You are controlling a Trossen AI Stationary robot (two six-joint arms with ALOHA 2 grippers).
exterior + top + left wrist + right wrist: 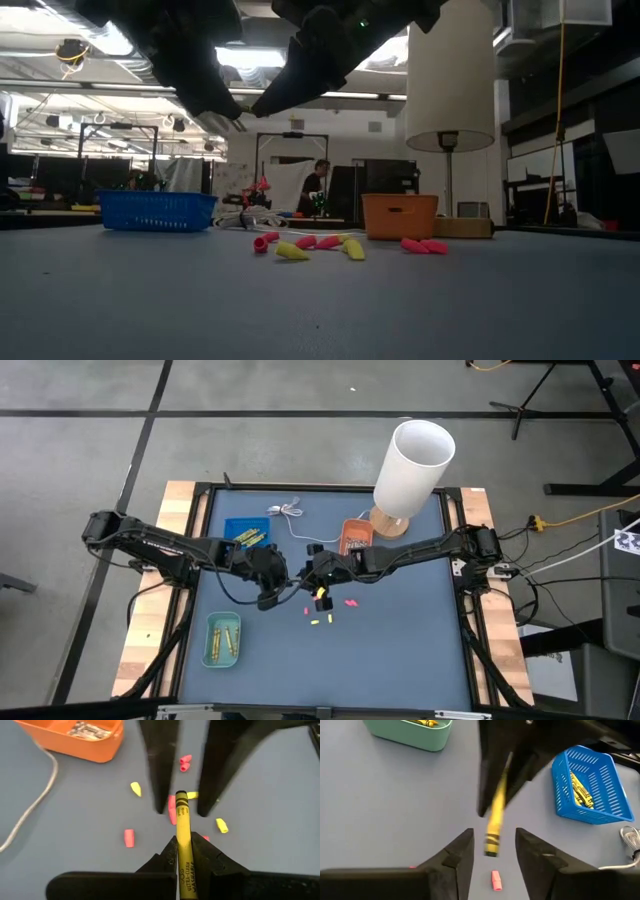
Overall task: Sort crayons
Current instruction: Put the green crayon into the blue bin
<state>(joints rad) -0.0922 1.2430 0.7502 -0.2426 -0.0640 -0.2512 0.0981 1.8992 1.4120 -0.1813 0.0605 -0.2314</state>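
Observation:
My left gripper (184, 852) is shut on a yellow crayon (182, 822) above the middle of the table, where it shows in the high view (290, 586). My right gripper (494, 845) is open. Its fingers stand on either side of the crayon's free end (491, 846) without touching it. It shows in the high view (318, 580). Several short pink and yellow pencil-cap erasers (335, 610) lie flat on the blue-grey table below both grippers. They also show in the low view (305, 246). My left gripper pinches the yellow crayon between its two fingers at the labelled part of the shaft (185, 857). The crayon lies along the fingers and sticks out forward past their tips toward my right gripper. It is lifted clear of the table. Its rear end is hidden by the gripper.
A blue basket (247, 532) with yellow crayons stands at the far left. An orange tray (356, 536) stands at the far middle, and a green tray (222, 640) with yellow crayons at the near left. A white lamp (410, 470) and a white cable (290, 512) are at the far edge.

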